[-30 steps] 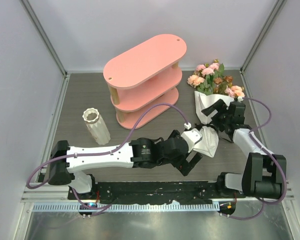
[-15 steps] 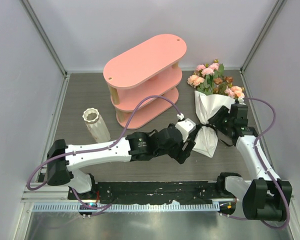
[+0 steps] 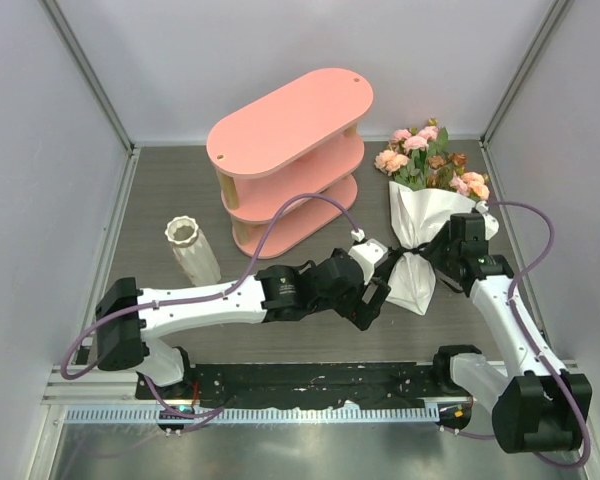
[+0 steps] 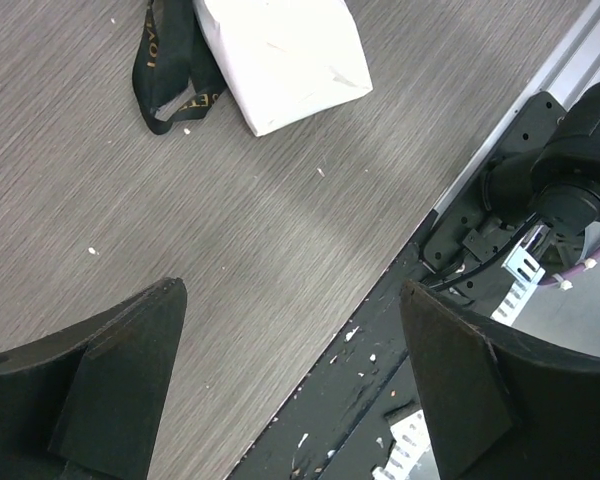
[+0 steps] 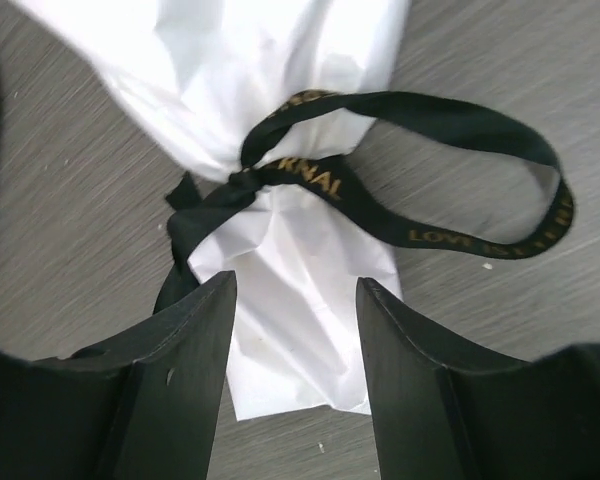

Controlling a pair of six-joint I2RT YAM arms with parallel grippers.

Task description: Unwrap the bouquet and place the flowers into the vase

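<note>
White shells on left arm (image 3: 195, 305) and right arm (image 3: 510, 315), black joints, black wedge fingers (image 4: 110, 370), purple cables (image 3: 313, 197), black bases (image 3: 118, 335) at 6 o'clock.

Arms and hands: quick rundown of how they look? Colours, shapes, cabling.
The left arm and right arm have white link shells between bulky black joints, on black bases. A purple cable loops along each arm. The left hand and right hand are matte black, with broad, wedge-shaped fingers. No lettering shows on either hand.
</note>
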